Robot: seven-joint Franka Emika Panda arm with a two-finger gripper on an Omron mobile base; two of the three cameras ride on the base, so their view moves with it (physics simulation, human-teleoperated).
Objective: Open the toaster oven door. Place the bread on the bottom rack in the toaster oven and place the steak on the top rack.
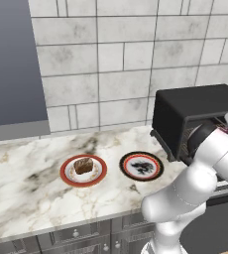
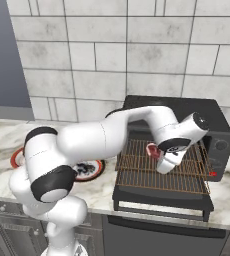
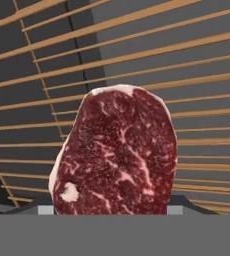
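Observation:
The steak (image 3: 118, 155), a red marbled slab, stands on edge with my gripper (image 2: 158, 156) shut on it. It hangs just above a copper wire rack (image 2: 162, 175) slid out of the black toaster oven (image 2: 187, 112). I cannot tell whether that is the top rack or the bottom rack. The toaster oven door (image 2: 162, 199) lies folded down flat under the rack. The bread (image 1: 83, 165), a dark brown chunk, rests on a red-rimmed plate (image 1: 66, 173) on the counter to the oven's left. In the right base view the steak (image 2: 151, 150) shows at the gripper's left side.
A black-rimmed plate (image 1: 155, 171) lies between the bread's plate and the oven. The marble counter (image 1: 22, 193) runs left, with a tiled wall behind. A grey cabinet (image 1: 12, 64) hangs at the upper left. My arm arches over the counter toward the oven.

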